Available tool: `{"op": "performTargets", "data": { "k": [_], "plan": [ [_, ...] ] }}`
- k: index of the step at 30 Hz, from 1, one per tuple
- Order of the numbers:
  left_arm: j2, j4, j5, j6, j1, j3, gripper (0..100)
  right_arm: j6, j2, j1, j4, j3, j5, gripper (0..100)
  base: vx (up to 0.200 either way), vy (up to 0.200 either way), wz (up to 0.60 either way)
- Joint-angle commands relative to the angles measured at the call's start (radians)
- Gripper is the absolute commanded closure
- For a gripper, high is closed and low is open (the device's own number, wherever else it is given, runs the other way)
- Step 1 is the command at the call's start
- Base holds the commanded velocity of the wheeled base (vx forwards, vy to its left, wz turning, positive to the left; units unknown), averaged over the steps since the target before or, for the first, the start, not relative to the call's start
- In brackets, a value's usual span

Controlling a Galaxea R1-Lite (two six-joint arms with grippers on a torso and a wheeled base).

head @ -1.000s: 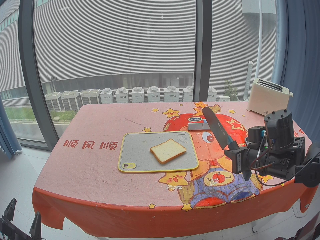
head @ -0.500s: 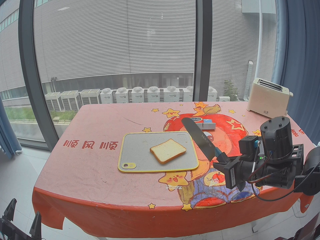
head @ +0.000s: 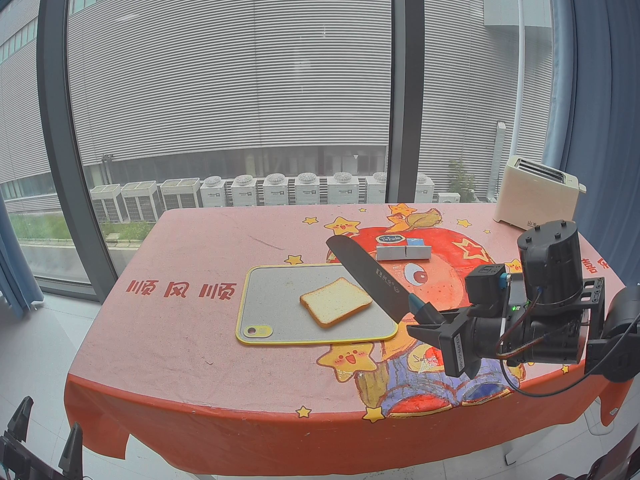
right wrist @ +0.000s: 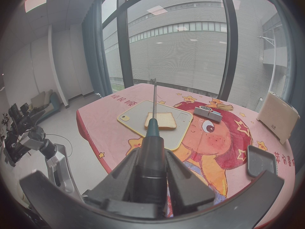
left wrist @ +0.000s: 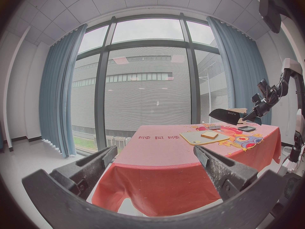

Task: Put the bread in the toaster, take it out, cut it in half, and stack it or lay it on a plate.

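Nearest to me, the left gripper [left wrist: 155, 152] hangs low off the table's near-left side, its fingers spread wide with nothing between them. At the near right, the right gripper [head: 432, 321] is clamped on the teal handle of a black-bladed kitchen knife [head: 370, 276], held clear above the red printed tablecloth [head: 200, 361]. Over the last second this arm has carried the knife leftward: the blade, which stood over the cartoon print well right of the board, now slants across the right edge of the grey, yellow-rimmed cutting board [head: 273, 295], its tip above the board's far-right corner. The slice of bread [head: 335, 301] lies flat and whole on the board, just beside the blade's line in my head view, and has not shifted; the board likewise. Behind the blade sits the grey knife rest [head: 403, 251]. A dark square plate [right wrist: 260, 159] lies near the table's right edge. The cream toaster [head: 537, 195] stands at the far-right corner.
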Motion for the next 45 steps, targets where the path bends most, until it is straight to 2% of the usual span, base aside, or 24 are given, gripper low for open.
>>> {"op": "performTargets", "data": {
  "k": [1,7,16,28,31,33,35,37,39,43,45],
  "plan": [
    [-0.016,-0.002,0.001,-0.002,0.0,0.018,0,-0.009,0.03,-0.011,0.007,-0.038,0.003,100,0.0,0.0,0.0],
    [-0.016,-0.002,0.002,-0.002,0.0,0.018,0,-0.052,0.096,-0.014,0.001,-0.068,0.0,100,0.0,0.0,0.0],
    [-0.016,-0.007,0.004,-0.003,0.0,0.018,0,-0.056,0.151,0.001,0.013,-0.125,-0.007,100,0.0,0.0,0.0],
    [-0.016,-0.018,0.004,-0.009,0.0,0.018,0,-0.055,0.162,0.007,0.014,-0.105,-0.01,100,0.0,0.0,0.0],
    [-0.016,-0.142,0.01,-0.026,0.0,0.018,0,-0.055,0.159,0.01,0.016,-0.099,-0.012,100,0.0,0.0,0.0],
    [-0.016,-0.183,0.008,-0.036,-0.002,0.018,0,-0.055,0.16,0.015,0.016,-0.096,-0.012,100,0.0,0.0,0.0],
    [-0.016,-0.172,0.007,-0.031,-0.002,0.018,0,-0.055,0.163,0.014,0.016,-0.098,-0.012,100,0.0,0.0,0.0],
    [-0.016,-0.156,-0.002,-0.008,-0.002,0.018,0,-0.055,0.163,0.015,0.016,-0.096,-0.012,100,0.0,0.0,0.0],
    [-0.016,-0.171,-0.047,0.03,-0.003,0.016,0,-0.053,0.162,0.015,0.016,-0.099,-0.014,100,0.0,0.0,0.0],
    [0.024,-0.154,-0.163,0.046,-0.003,-0.008,0,-0.053,0.163,0.021,0.016,-0.101,-0.032,100,0.0,0.0,0.0],
    [0.07,-0.157,-0.18,0.053,-0.002,-0.018,0,-0.055,0.159,0.023,0.016,-0.095,-0.049,100,0.0,0.0,0.0]
  ]
}}
